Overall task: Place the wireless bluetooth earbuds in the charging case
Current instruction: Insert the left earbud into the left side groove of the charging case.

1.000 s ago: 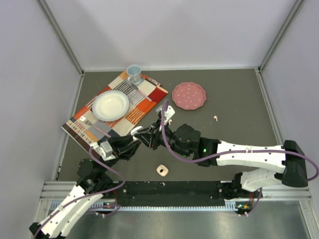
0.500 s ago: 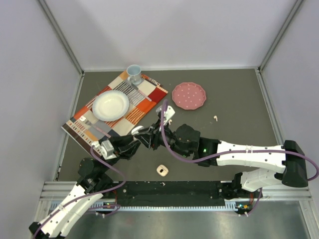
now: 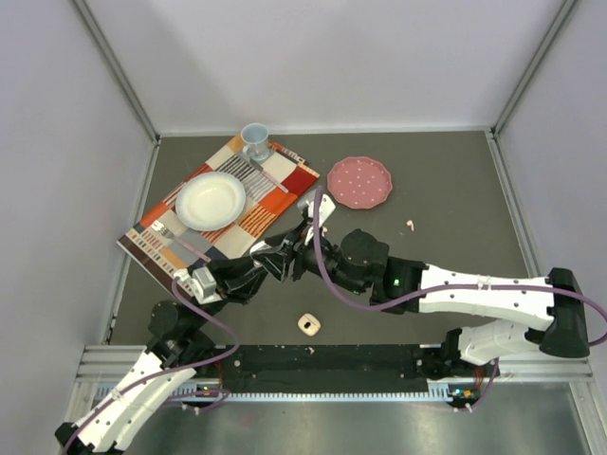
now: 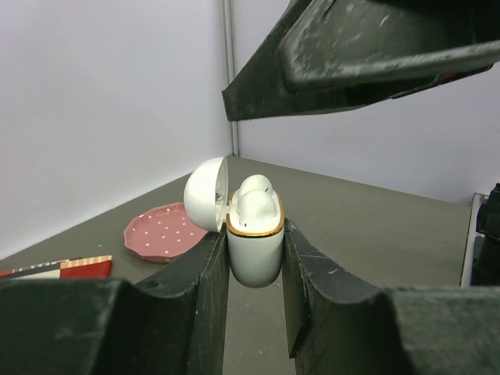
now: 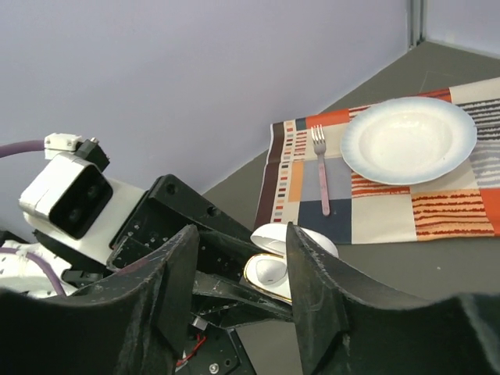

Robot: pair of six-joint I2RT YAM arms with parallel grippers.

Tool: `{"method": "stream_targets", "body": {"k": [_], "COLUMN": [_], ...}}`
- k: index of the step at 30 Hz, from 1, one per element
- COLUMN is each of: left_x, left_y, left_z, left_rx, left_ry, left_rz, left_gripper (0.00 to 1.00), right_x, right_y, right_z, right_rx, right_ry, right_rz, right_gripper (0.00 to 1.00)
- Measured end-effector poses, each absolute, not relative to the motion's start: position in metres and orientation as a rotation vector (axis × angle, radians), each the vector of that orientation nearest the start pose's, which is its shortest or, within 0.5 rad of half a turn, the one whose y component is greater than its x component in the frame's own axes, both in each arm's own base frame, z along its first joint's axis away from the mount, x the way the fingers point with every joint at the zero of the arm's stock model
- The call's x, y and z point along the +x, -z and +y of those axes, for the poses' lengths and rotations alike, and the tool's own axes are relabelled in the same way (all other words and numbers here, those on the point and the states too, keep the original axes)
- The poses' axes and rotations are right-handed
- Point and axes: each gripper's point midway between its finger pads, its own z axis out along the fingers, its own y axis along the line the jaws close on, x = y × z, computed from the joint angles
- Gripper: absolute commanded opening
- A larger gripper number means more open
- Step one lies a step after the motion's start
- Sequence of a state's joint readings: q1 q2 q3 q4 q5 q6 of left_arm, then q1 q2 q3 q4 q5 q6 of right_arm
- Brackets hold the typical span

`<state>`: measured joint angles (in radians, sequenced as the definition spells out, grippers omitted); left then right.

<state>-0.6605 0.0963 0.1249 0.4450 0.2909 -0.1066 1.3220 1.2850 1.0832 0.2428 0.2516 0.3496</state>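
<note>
Now: two earbuds (image 4: 256, 205) sit side by side in the charging case (image 4: 255, 254), their rounded tops just above the gold rim. Neither looks tilted. The case is white and glossy, held upright, with its lid (image 4: 207, 195) hinged back and open.

Change: over the last second the right gripper (image 5: 242, 242) has gone from nearly closed to clearly apart, and its arm has shifted slightly. Nothing lies between its fingers; it hovers directly over the case. Judgement: it has just let go of the second earbud, so this pair is seated and only the lid is left to close.

The left gripper (image 4: 255, 262) is unchanged, pinched tight on the case's two sides and holding it off the table.

Outward: a second small case (image 3: 308, 324), peach-toned, rests on the table below both grippers, toward the arm bases. A tiny whitish piece (image 3: 410, 225), probably another earbud, lies well apart to the right of the right gripper.
</note>
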Motion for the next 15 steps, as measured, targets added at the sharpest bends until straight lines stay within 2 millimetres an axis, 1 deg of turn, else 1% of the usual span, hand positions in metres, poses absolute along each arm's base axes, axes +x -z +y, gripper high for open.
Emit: {"method": "stream_targets", "body": {"k": [3,8,11,12,15], "left_x": [0.151,0.151,0.151,0.151,0.15], "left_y": [-0.279,-0.278,-0.278,-0.278,-0.283], "left_z": [-0.186,-0.187,-0.187,-0.187,-0.186], "left_rx": [0.567,0.568,0.57,0.572,0.577], "left_ry": [0.842,0.842,0.841,0.841,0.837], "left_rz": [1.009,1.012,1.02,1.026,1.037], "left_gripper": [0.0,0.0,0.0,0.0,0.0], "right_x": [0.136,0.136,0.142,0.144,0.152], "right_y": [-0.354,-0.37,-0.379,-0.382,-0.393], "right_z": [0.422,0.411,0.398,0.394,0.378], "right_rx": [-0.586,-0.58,-0.548,-0.539,-0.506], "right_ry": [-1.129,-1.122,-1.075,-1.06,-0.993], "right_rz": [1.52,1.477,1.466,1.467,1.478], "right_gripper": [0.57,0.76,0.84,0.9,0.96]}}
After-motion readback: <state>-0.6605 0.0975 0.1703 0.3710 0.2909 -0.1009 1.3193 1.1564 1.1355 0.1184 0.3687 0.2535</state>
